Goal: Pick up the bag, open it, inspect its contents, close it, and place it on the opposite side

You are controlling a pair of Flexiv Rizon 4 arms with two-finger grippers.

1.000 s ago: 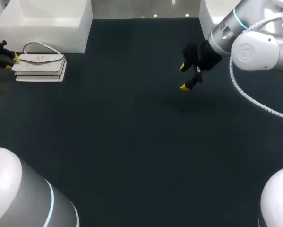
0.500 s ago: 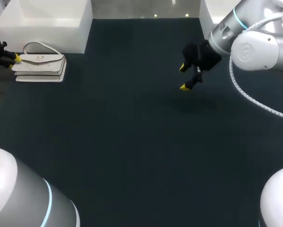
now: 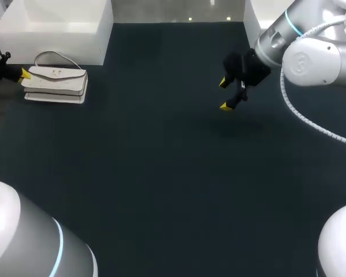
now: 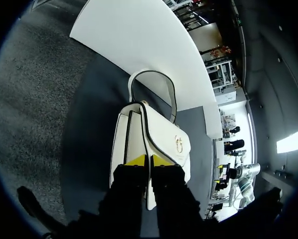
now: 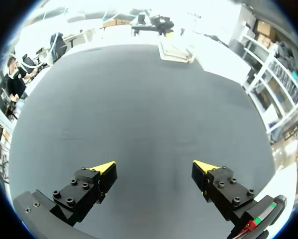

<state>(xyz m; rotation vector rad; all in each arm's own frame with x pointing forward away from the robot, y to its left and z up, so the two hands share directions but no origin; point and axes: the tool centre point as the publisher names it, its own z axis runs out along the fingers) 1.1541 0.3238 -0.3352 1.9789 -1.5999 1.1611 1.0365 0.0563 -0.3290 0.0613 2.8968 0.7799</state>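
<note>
Left claw [image 4: 143, 160] narrow at the bag [image 4: 161, 134]; right claw [image 5: 153, 167] wide above the table [image 5: 139, 99].

We find even overhead light in the head view. The dark matte surface [image 3: 161, 173] soaks it up, with a few small glints at the top centre of the frame, while the white rectangular box [image 3: 57, 23] at upper left nearly blows out. A faint, soft shadow lies just below the right end effector [image 3: 225, 94]. The white handbag with black trim [image 3: 55, 83] keeps its detail. In the right wrist view the surface's far end glares white. In the left wrist view the box's straight edge bows, and the left end effector [image 4: 148, 160] shows as a near-black silhouette.
</note>
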